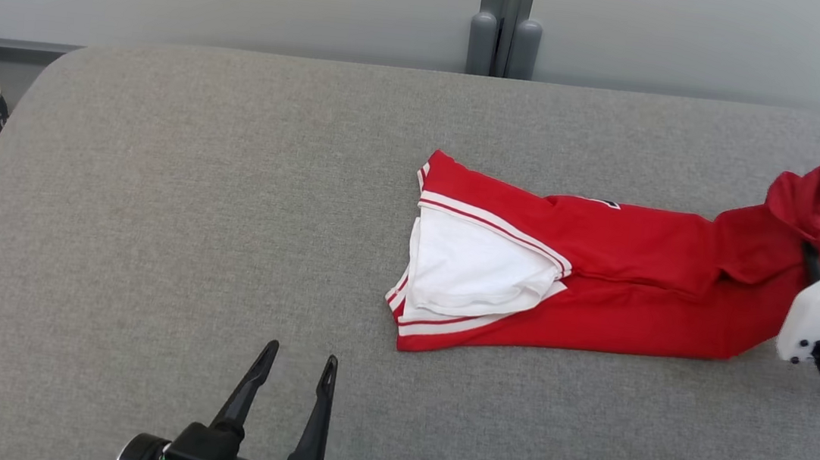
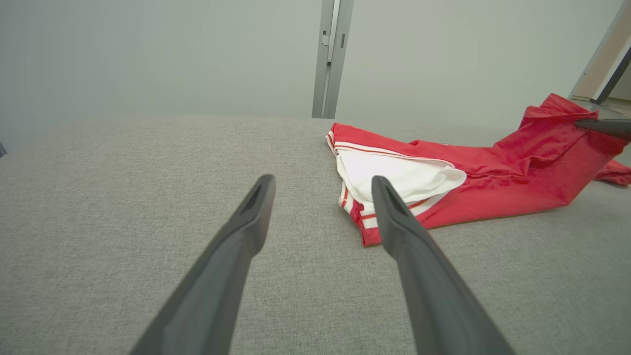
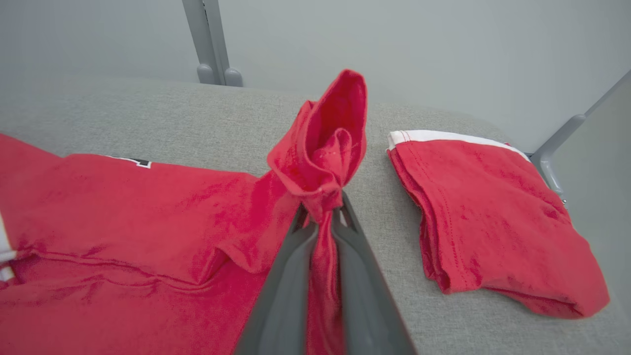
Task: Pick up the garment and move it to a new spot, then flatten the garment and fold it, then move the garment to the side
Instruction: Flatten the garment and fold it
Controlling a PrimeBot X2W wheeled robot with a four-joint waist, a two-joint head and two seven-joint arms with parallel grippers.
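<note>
The right gripper [image 3: 323, 214] was clamped on a raised fold of the red garment [image 1: 625, 283], most of it trailing off to its left on the table [image 1: 154, 195]. The left gripper [image 1: 301, 356] sat spread, empty. Seemingly only the pick-up was begun; moving, flattening, folding remained.

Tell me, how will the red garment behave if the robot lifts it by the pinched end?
Probably floppy: the garment bunches into a thin fold where the right pincer is shut on it, while the rest lies slack on the grey table. Likely light, since that small pinch holds one end raised. It would probably hang and drag rather than rise whole.
</note>
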